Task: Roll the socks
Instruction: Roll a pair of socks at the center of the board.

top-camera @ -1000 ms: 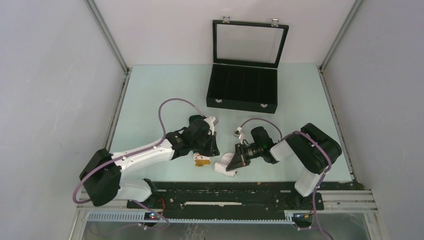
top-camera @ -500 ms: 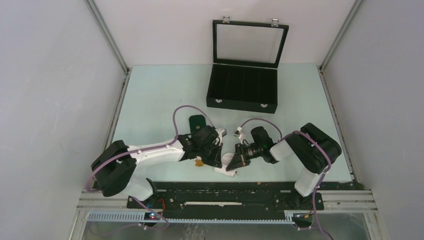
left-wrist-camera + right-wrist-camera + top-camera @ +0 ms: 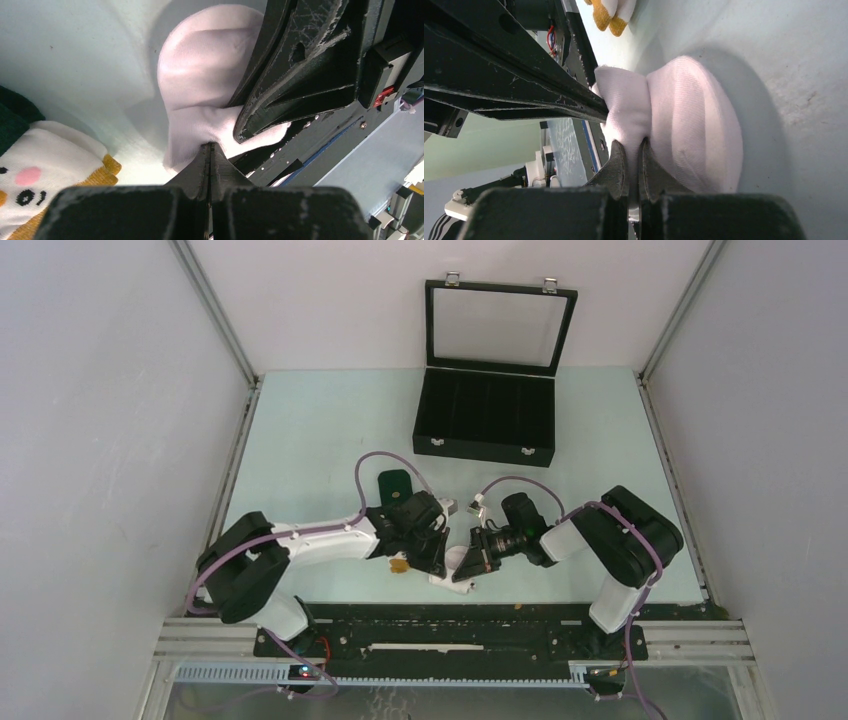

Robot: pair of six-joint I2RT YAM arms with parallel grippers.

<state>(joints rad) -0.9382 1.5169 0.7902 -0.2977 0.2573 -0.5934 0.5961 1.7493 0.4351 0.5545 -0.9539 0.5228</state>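
The white sock (image 3: 452,562) lies bunched near the table's front edge, also seen in the left wrist view (image 3: 200,85) and the right wrist view (image 3: 694,115). My right gripper (image 3: 468,562) (image 3: 634,145) is shut on a fold of it. My left gripper (image 3: 437,562) (image 3: 210,146) is shut, its tips pressed against the sock's near edge with no fabric showing between the jaws. The dark green sock's white-orange end (image 3: 400,563) (image 3: 35,175) lies just left of the left gripper. Its green part is mostly hidden under that arm.
An open black case (image 3: 485,420) with a glass lid stands at the back centre. The black rail (image 3: 450,625) runs along the near edge, close to both grippers. The two grippers almost touch each other over the white sock.
My left gripper has moved right, from over the green sock to the white sock, and its arm has stretched out. The right gripper has not moved.
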